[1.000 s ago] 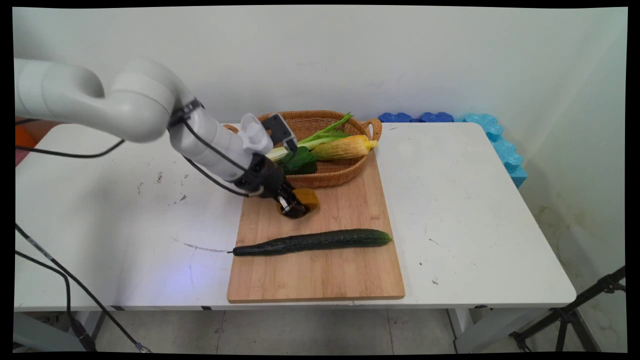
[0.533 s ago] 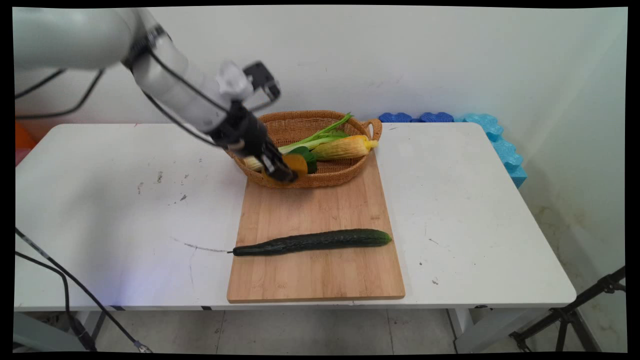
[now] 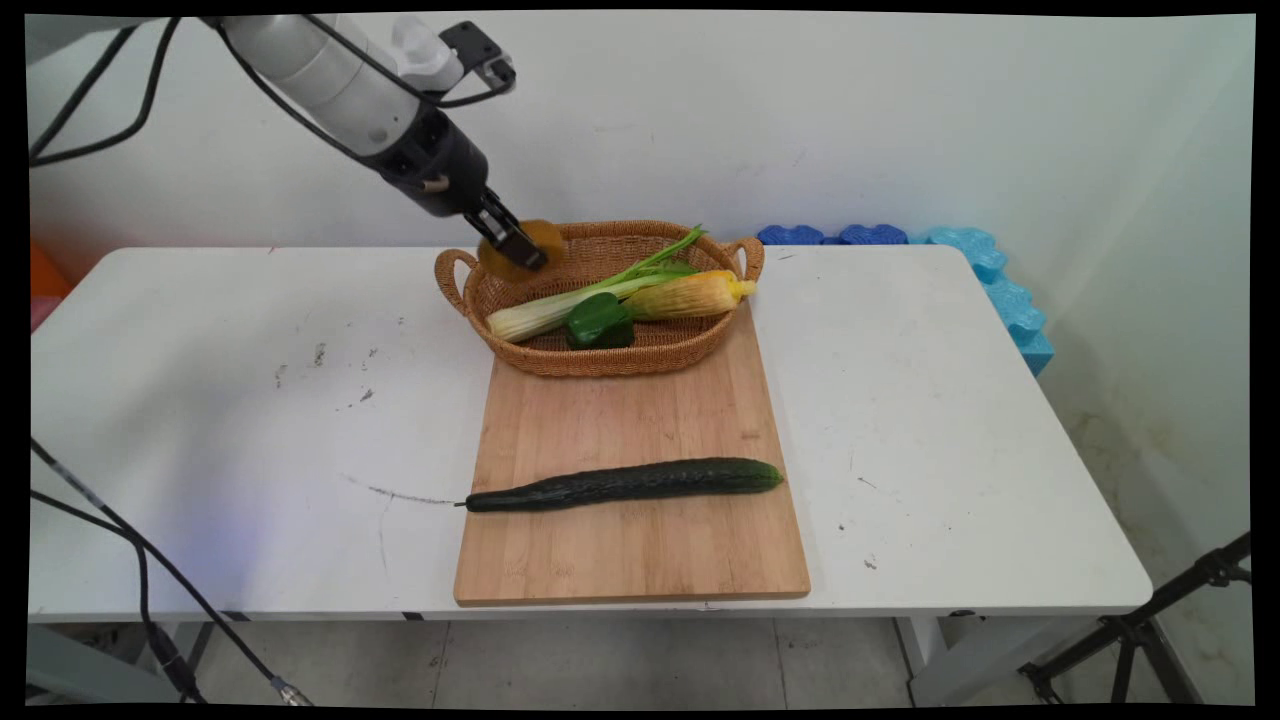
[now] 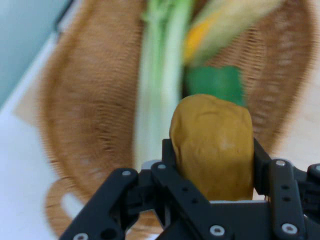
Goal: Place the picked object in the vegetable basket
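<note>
My gripper (image 3: 512,248) is shut on a yellow-brown potato (image 3: 545,240) and hangs in the air over the left rear part of the wicker basket (image 3: 470,295). In the hand view the potato (image 4: 212,145) sits between the two fingers (image 4: 167,150), with the basket (image 4: 85,100) below it. In the basket lie a pale green leafy stalk (image 3: 560,305), a green pepper (image 3: 598,322) and an ear of corn (image 3: 690,295). A long dark cucumber (image 3: 625,483) lies across the wooden cutting board (image 3: 640,550).
The basket stands at the far end of the board, partly on it. Blue foam blocks (image 3: 985,275) line the wall at the table's far right corner. Black cables hang from the arm at the left, and a tripod leg (image 3: 1150,620) stands at the lower right.
The gripper has lifted the potato off the cutting board and carried it up and back, from beside the basket's near edge to above its left rear part.
</note>
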Tool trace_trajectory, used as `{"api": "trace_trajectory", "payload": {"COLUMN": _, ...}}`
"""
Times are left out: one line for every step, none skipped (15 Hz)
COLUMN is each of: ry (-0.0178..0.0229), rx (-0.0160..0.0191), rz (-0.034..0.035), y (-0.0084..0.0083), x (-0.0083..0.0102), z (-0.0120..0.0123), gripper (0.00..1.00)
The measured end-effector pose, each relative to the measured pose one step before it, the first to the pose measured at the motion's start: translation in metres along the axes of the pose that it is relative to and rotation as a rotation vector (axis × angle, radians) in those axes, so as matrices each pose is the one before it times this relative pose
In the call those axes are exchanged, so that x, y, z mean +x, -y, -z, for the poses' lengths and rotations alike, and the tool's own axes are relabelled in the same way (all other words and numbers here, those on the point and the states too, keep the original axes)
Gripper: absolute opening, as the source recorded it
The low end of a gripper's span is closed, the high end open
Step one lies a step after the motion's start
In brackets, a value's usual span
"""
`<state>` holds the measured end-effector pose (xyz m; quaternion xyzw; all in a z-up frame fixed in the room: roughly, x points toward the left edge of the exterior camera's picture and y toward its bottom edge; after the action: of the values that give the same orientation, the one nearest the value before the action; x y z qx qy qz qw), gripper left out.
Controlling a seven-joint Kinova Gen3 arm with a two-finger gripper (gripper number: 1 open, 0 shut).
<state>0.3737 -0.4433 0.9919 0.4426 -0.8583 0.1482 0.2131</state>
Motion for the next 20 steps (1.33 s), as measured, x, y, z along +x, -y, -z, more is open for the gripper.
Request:
{"api": "trace_trajectory", "payload": {"ry": 0.00765, "rx": 0.02314, "rz": 0.0159, "y": 0.01073, "x": 0.0009, "z": -0.00404, "gripper": 0.0}}
{"api": "trace_trajectory", "payload": {"ry": 0.00712, "rx": 0.02022, "rz": 0.01458, "y": 0.00891, "x": -0.00013, "z": -0.00506, "gripper": 0.0}}
{"api": "trace_trajectory", "payload": {"ry": 0.00879, "rx": 0.02095, "rz": 0.01368, "y": 0.00874, "x": -0.00041, "z": -0.00697, "gripper": 0.0}}
{"api": "trace_trajectory", "payload": {"ry": 0.0083, "rx": 0.01862, "rz": 0.01198, "y": 0.00773, "x": -0.00048, "z": -0.00793, "gripper": 0.0}}
{"api": "trace_trajectory", "payload": {"ry": 0.00776, "rx": 0.01518, "rz": 0.01061, "y": 0.00609, "x": -0.00037, "z": -0.00724, "gripper": 0.0}}
{"api": "trace_trajectory", "payload": {"ry": 0.00892, "rx": 0.01667, "rz": 0.01184, "y": 0.00646, "x": -0.00039, "z": -0.00838, "gripper": 0.0}}
{"api": "trace_trajectory", "payload": {"ry": 0.00849, "rx": 0.01506, "rz": 0.01099, "y": 0.00583, "x": -0.00012, "z": -0.00829, "gripper": 0.0}}
{"api": "trace_trajectory", "payload": {"ry": 0.00821, "rx": 0.01256, "rz": 0.01066, "y": 0.00473, "x": -0.00009, "z": -0.00862, "gripper": 0.0}}
{"api": "trace_trajectory", "payload": {"ry": 0.0059, "rx": 0.00861, "rz": 0.00796, "y": 0.00326, "x": 0.00004, "z": -0.00713, "gripper": 0.0}}
{"api": "trace_trajectory", "payload": {"ry": 0.00624, "rx": 0.0075, "rz": 0.00734, "y": 0.00295, "x": -0.00009, "z": -0.00801, "gripper": 0.0}}
{"api": "trace_trajectory", "payload": {"ry": 0.00584, "rx": 0.00417, "rz": 0.00302, "y": 0.00158, "x": 0.00006, "z": -0.00664, "gripper": 0.0}}
{"api": "trace_trajectory", "payload": {"ry": 0.00498, "rx": 0.00273, "rz": 0.00074, "y": 0.00133, "x": 0.00015, "z": -0.00707, "gripper": 0.0}}
{"api": "trace_trajectory", "payload": {"ry": 0.00282, "rx": -0.00021, "rz": -0.00357, "y": 0.00047, "x": 0.00076, "z": -0.007, "gripper": 0.0}}
{"api": "trace_trajectory", "payload": {"ry": -0.00023, "rx": -0.0025, "rz": -0.00394, "y": -0.00014, "x": 0.0006, "z": -0.00565, "gripper": 0.0}}
{"api": "trace_trajectory", "payload": {"ry": -0.00117, "rx": -0.00204, "rz": -0.0026, "y": -0.0001, "x": 0.00042, "z": -0.00328, "gripper": 0.0}}
{"api": "trace_trajectory", "payload": {"ry": -0.00322, "rx": -0.00413, "rz": -0.00438, "y": -0.00008, "x": 0.00012, "z": -0.0051, "gripper": 0.0}}
{"api": "trace_trajectory", "payload": {"ry": -0.00354, "rx": -0.0039, "rz": -0.00438, "y": -0.00073, "x": 0.00076, "z": -0.00384, "gripper": 0.0}}
{"api": "trace_trajectory", "payload": {"ry": -0.0051, "rx": -0.00449, "rz": -0.00519, "y": -0.00117, "x": 0.00114, "z": -0.00423, "gripper": 0.0}}
{"api": "trace_trajectory", "payload": {"ry": -0.00389, "rx": -0.00373, "rz": -0.00478, "y": -0.0009, "x": 0.00096, "z": -0.00338, "gripper": 0.0}}
{"api": "trace_trajectory", "payload": {"ry": -0.00271, "rx": -0.0023, "rz": -0.00282, "y": -0.00055, "x": 0.00049, "z": -0.00203, "gripper": 0.0}}
